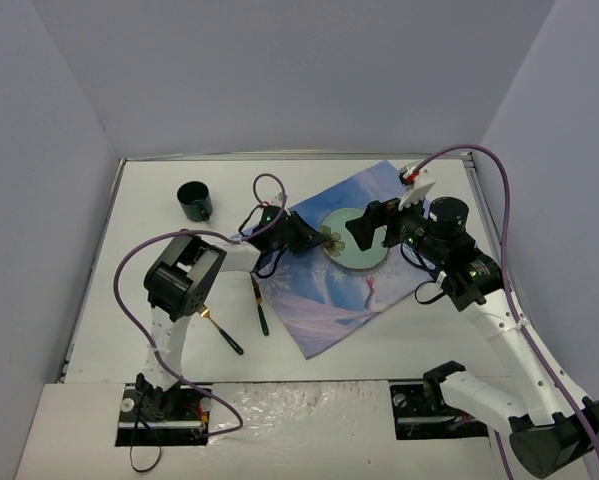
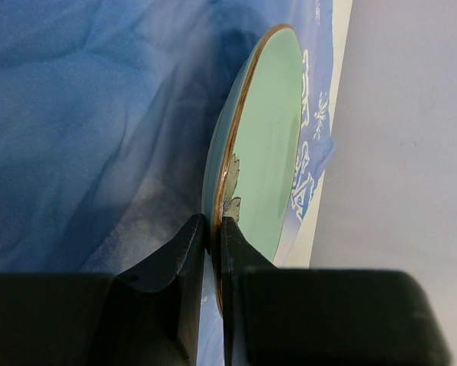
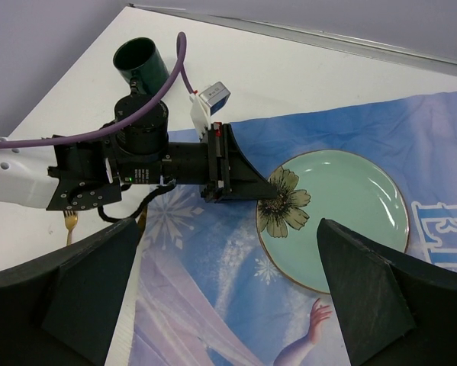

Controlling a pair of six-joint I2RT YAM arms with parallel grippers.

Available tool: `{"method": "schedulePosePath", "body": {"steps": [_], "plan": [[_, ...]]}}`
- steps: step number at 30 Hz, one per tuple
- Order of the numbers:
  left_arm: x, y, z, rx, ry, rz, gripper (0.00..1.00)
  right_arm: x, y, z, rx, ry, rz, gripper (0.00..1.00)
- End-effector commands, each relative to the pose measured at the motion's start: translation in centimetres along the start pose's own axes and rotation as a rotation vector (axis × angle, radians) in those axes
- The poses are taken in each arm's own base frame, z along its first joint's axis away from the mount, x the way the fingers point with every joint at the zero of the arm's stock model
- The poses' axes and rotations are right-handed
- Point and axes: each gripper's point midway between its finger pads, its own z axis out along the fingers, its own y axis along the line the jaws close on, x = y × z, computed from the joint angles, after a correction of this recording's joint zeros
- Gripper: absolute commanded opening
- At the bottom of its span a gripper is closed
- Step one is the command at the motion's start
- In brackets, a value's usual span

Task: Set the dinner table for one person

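Note:
A mint-green plate (image 1: 356,241) with a gold rim and a flower print lies on the blue printed cloth (image 1: 329,300) in the middle of the white dinner table (image 1: 149,190). My left gripper (image 1: 320,238) is shut on the plate's left rim. In the left wrist view the fingertips (image 2: 226,229) pinch the rim of the plate (image 2: 270,137), one above and one below. My right gripper (image 1: 373,226) hovers over the plate, open, with nothing between its fingers (image 3: 381,290). In the right wrist view the plate (image 3: 342,206) and the left gripper (image 3: 268,200) lie below it.
A dark green cup (image 1: 194,201) stands at the back left and also shows in the right wrist view as the cup (image 3: 140,65). A gold fork (image 1: 222,332) and a knife (image 1: 260,306), both with black handles, lie left of the cloth, near the left arm.

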Motion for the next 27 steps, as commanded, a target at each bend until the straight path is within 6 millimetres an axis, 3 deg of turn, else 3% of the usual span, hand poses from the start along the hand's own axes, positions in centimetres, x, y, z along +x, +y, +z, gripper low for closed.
{"method": "schedulePosePath", "body": {"steps": [1, 6, 15, 27], "plan": [[-1.7, -13.3, -2.2, 0.39, -0.052, 0.078, 0.0, -2.2, 0.1, 0.2, -0.005, -0.067, -0.026, 1.0], [-1.2, -12.9, -1.9, 0.387, -0.041, 0.068, 0.0, -1.8, 0.0, 0.4, -0.007, -0.057, -0.025, 1.0], [0.2, -10.3, -0.8, 0.337, -0.01, 0.044, 0.0, -1.1, -0.1, 0.5, -0.005, -0.041, -0.022, 1.0], [0.6, -7.2, -0.4, 0.276, -0.012, 0.026, 0.01, 0.1, -0.4, 0.5, 0.0, -0.021, -0.016, 1.0]]}}
